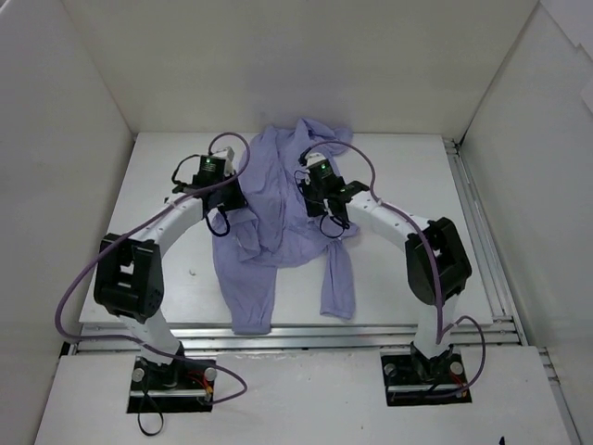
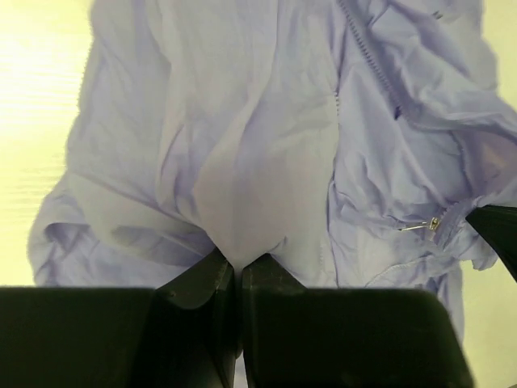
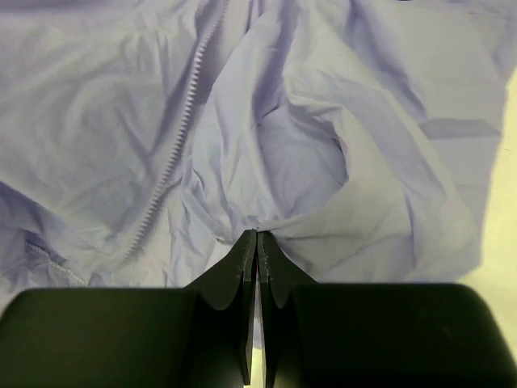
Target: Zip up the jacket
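Jacket [image 1: 278, 218] rumpled, fingers [image 2: 202, 283] pinching folds, zipper [image 3: 182, 129] open

- Jacket [image 1: 278, 232] lies mid-table [image 1: 167, 269]; two sleeves trail toward the near edge.
- Left gripper [image 2: 238, 271] pinches fabric at the jacket's left side, right gripper [image 3: 257, 238] at its right side.
- Zipper teeth [image 3: 182, 129] run between the two grippers.

jacket [image 2: 266, 121] — thin matt cloth | zip pull [image 2: 434, 224] — shiny metal
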